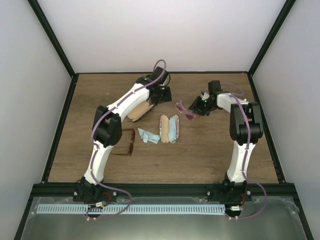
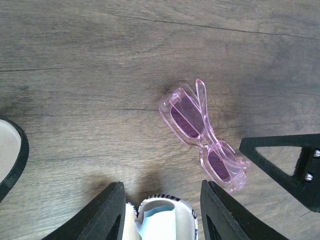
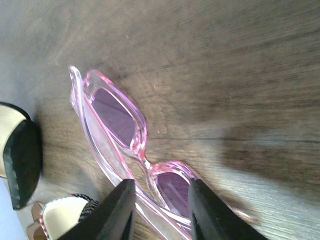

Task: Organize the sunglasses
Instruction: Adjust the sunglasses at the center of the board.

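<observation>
My right gripper (image 3: 160,187) straddles 1 lens of the pink sunglasses (image 3: 115,117); I cannot tell whether it is gripping. I should close gently on the rim. My left gripper (image 2: 161,185) hangs open at their 10 o'clock. The brown sunglasses (image 1: 128,142), at 7 o'clock, are partly hidden by my left arm.

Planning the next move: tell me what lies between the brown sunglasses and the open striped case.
A crumpled light blue cloth lies between the brown sunglasses and the striped case. The top view shows it.
</observation>
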Controlling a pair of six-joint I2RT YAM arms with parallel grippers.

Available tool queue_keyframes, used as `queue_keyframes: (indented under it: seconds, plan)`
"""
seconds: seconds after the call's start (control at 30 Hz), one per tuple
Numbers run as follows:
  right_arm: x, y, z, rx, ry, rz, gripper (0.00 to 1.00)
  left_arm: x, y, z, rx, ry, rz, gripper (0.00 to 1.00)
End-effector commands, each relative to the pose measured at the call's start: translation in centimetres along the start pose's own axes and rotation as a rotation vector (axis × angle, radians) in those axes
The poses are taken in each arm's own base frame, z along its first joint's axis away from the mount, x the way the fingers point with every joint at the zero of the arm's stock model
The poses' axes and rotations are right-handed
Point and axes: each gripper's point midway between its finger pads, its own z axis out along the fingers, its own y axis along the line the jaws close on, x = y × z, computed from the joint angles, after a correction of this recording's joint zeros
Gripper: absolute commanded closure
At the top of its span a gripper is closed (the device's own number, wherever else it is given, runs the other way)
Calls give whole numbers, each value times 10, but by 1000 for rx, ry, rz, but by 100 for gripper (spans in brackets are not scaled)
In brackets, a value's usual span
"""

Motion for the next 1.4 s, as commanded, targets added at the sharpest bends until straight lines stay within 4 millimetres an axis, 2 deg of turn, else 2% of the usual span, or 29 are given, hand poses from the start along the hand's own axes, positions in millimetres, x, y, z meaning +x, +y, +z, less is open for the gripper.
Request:
queue_keyframes:
  seconds: [0.0, 0.07, 0.17, 0.27, 0.53, 0.67, 1.0, 1.1, 1.23, 1.3, 1.37]
  plan:
    - [-29, 40, -30, -44, -109, -116, 77, 1, -5, 0, 10, 8, 8, 56]
    - [-32, 49, -31, -79, -113, -132, 88, 1, -5, 1, 12, 9, 3, 56]
    - [-31, 57, -24, -147, -78, -127, 94, 2, -5, 3, 14, 12, -4, 56]
    - [-25, 59, -11, -203, -22, -106, 96, 1, -5, 2, 11, 11, -8, 56]
    - [-10, 58, 5, -241, 43, -101, 97, 5, 2, 4, -17, 18, -11, 56]
    - [0, 47, 15, -215, 72, -82, 97, 6, 2, 7, -14, 22, -16, 56]
    - [8, 23, 31, -138, 110, -46, 97, 9, 4, 11, -21, 36, -16, 56]
    - [5, 27, 28, -145, 101, -56, 96, 10, 7, 10, -30, 37, -7, 56]
    - [-8, 48, 8, -172, 35, -105, 91, 12, 8, 9, -36, 43, 1, 56]
    - [-16, 57, -5, -165, -13, -138, 85, 13, 8, 10, -35, 46, 1, 56]
    - [-22, 62, -16, -143, -60, -179, 72, 13, 8, 10, -30, 49, 0, 56]
